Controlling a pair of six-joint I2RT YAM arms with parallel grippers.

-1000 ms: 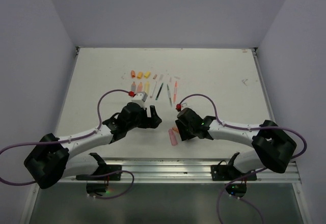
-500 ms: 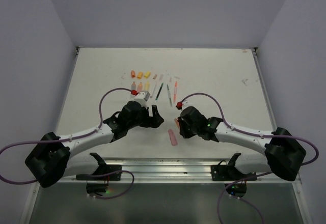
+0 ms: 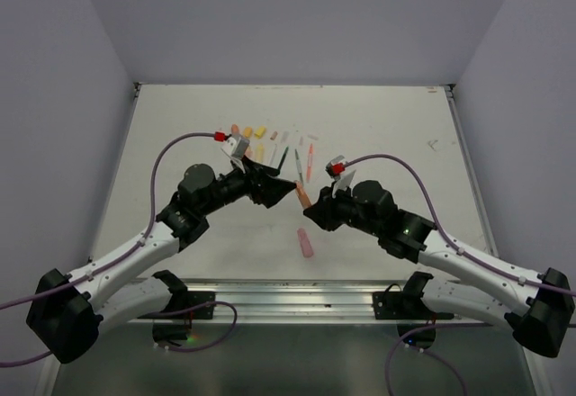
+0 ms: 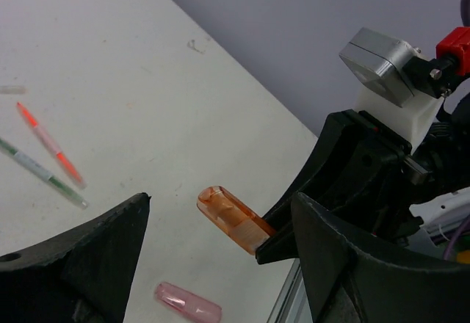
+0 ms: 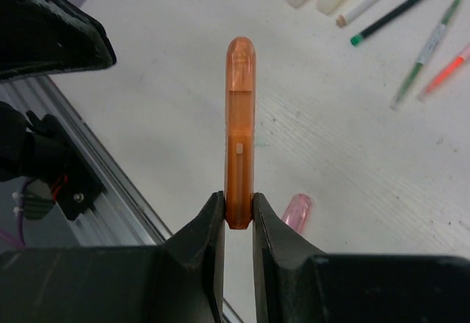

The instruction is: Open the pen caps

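Pen caps are mid-job here, and the one in play is on the orange highlighter (image 5: 239,132). The right gripper (image 5: 239,207) has its jaws clenched on the butt end, holding it up off the counter (image 3: 378,135) with the rounded cap (image 5: 239,62) sticking out toward the other arm. The left gripper (image 4: 220,204) is right there with its jaws spread wide, one on each side of the cap end. As far as I can tell from the left wrist view, they aren't touching it.

So I'd call this the lining-up bit before the pull. Next move, in my book: the left jaws need to close squarely on just the cap, not the barrel. Then it's a pull straight along the pen's axis while the right side holds firm. Any angle and it'll probably twist out of the grip or slip.

Down on the counter a pink highlighter (image 3: 307,242) lies near the front edge, under the two arms, and it looks like it's next in line. Further back there's a row of loose caps (image 3: 247,131) and some thin pens (image 3: 283,155) beside them.
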